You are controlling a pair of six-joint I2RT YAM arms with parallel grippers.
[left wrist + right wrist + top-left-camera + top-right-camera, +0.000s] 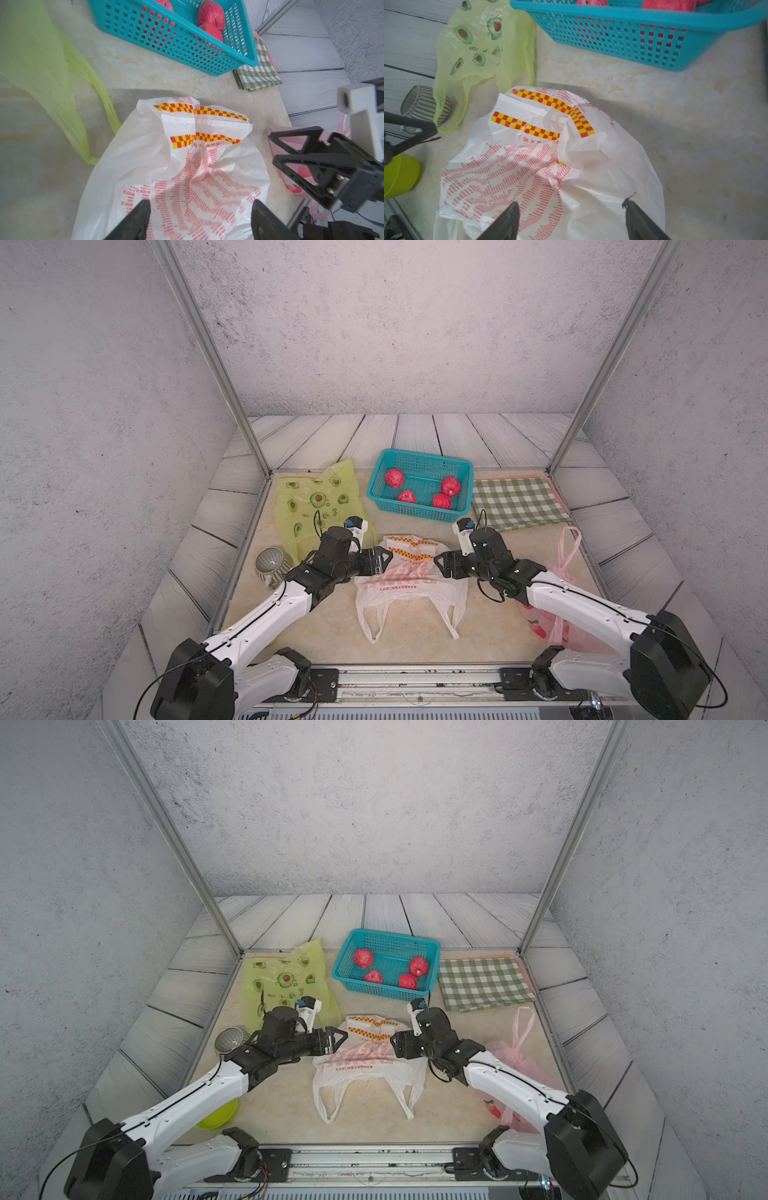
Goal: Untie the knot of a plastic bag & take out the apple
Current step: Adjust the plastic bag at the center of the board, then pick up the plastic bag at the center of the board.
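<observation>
at the far left a striped cup [270, 565] stood near the edge of the table [415, 649], and a lime bowl [219, 1114] sat nearer the front, partly hidden under the left arm. behind the cup a green bag [316, 497] printed with avocados lay flat, reaching toward the back. the left gripper [384, 558] hung at the left edge of the white bag [409, 578], its tips pointing toward the middle. in the left wrist view its jaws stood spread wide over the printed plastic with nothing between them, so it was released. the white bag lay crumpled in the middle of the table, between the two grippers, with both handles loose and trailing toward the front. whether it held an apple could not be told. behind it stood a teal basket [376, 485] with four red apples [394, 477] inside. the right gripper [439, 562] hung at the bag's right edge, facing the left one. the right wrist view showed its jaws parted just as wide above the plastic, gripping nothing. farther right a green checked cloth [517, 502] lay flat beside the basket. nearer the front a pink bag [517, 1058] sat partly under the right arm, its handle loops standing up.
</observation>
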